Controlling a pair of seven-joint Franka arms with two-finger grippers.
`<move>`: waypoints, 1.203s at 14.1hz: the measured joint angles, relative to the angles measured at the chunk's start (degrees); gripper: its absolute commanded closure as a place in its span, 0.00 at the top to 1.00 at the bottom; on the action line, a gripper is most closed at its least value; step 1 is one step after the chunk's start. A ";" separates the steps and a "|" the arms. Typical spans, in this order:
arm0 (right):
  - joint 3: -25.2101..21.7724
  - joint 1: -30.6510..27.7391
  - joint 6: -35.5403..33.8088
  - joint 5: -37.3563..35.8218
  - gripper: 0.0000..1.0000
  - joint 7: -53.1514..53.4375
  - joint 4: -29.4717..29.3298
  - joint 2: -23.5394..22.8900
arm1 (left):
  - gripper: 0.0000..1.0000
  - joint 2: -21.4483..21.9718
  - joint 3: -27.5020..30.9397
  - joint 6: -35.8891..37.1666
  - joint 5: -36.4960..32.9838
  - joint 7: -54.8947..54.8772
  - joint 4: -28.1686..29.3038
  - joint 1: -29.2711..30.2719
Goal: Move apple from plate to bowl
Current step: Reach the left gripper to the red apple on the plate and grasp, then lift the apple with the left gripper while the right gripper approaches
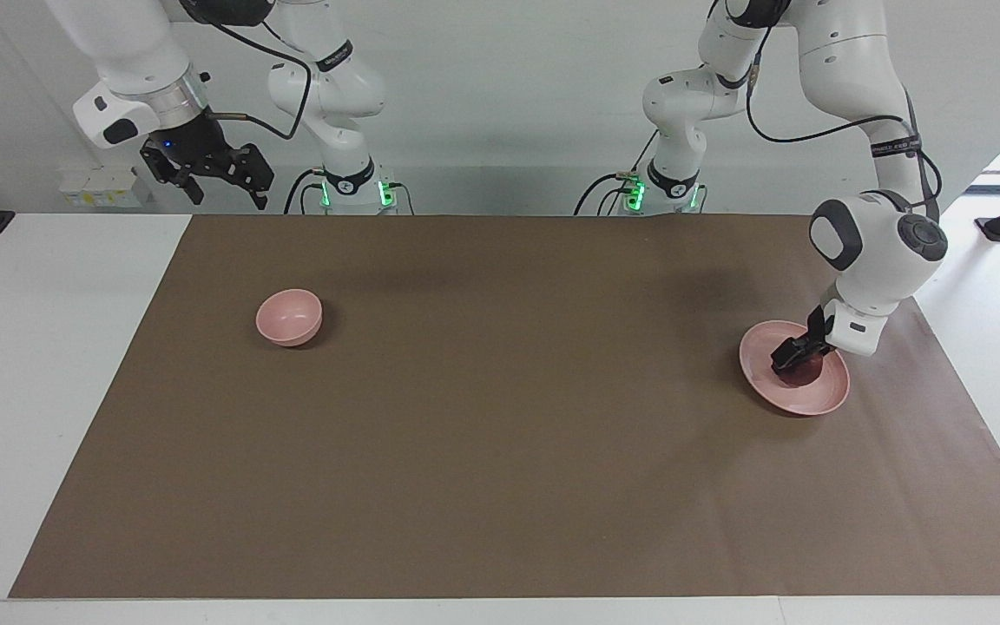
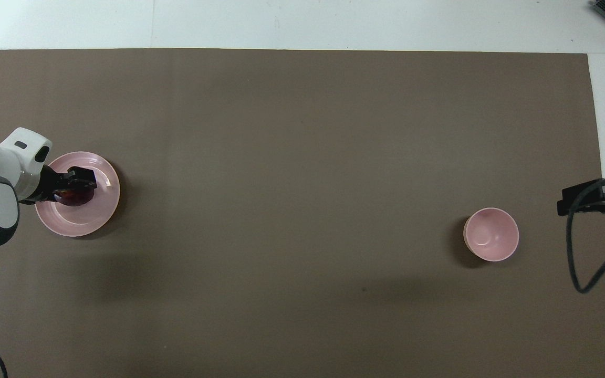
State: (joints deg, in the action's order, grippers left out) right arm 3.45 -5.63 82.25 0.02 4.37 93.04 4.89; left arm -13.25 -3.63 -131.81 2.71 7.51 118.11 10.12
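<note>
Overhead view: bowl [image 2: 491, 234] well apart from plate [image 2: 100, 210].

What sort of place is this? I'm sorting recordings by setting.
Probably a robotics lab: two Franka arms at a table covered in brown paper, the left gripper down at an apple on a plate, a lone bowl.

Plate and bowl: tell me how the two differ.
The plate is wide, flat and shallow; the bowl is small, deep and about half as wide. The plate holds the apple, with the left claw down at it; the bowl holds nothing. The plate lies toward the left arm's end of the table, the bowl toward the right arm's. Both are round and pale pink.
</note>
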 measured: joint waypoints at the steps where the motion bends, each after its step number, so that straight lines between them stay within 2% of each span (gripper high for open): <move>1: 0.01 0.00 0.00 0.03 1.00 0.00 0.14 0.01 | 0.00 0.01 0.03 0.00 0.00 0.01 -0.01 0.00; 6: 0.40 0.69 0.00 0.10 1.00 0.01 2.04 0.48 | 0.00 0.27 0.34 0.73 0.22 0.56 -0.76 0.13; 8: 0.50 1.05 0.00 0.59 1.00 0.01 2.60 1.01 | 0.00 0.31 0.55 5.62 2.41 0.76 -4.63 0.46; 12: 0.57 1.84 0.00 6.54 1.00 0.01 3.88 1.42 | 0.00 1.21 0.90 17.65 9.51 0.77 -14.79 0.99; 14: 0.59 2.82 0.00 9.98 1.00 1.20 5.14 1.42 | 0.00 2.56 0.81 20.56 15.46 0.65 -16.41 1.47; 17: 0.67 5.30 0.58 16.74 1.00 9.74 7.81 1.43 | 0.00 4.73 0.11 23.05 25.09 0.53 -16.57 1.51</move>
State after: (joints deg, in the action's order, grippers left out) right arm 4.12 -0.33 82.84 16.76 14.11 100.85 6.32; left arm -8.52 -3.51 -108.75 27.80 8.04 101.54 11.63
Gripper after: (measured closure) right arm 0.000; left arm 0.330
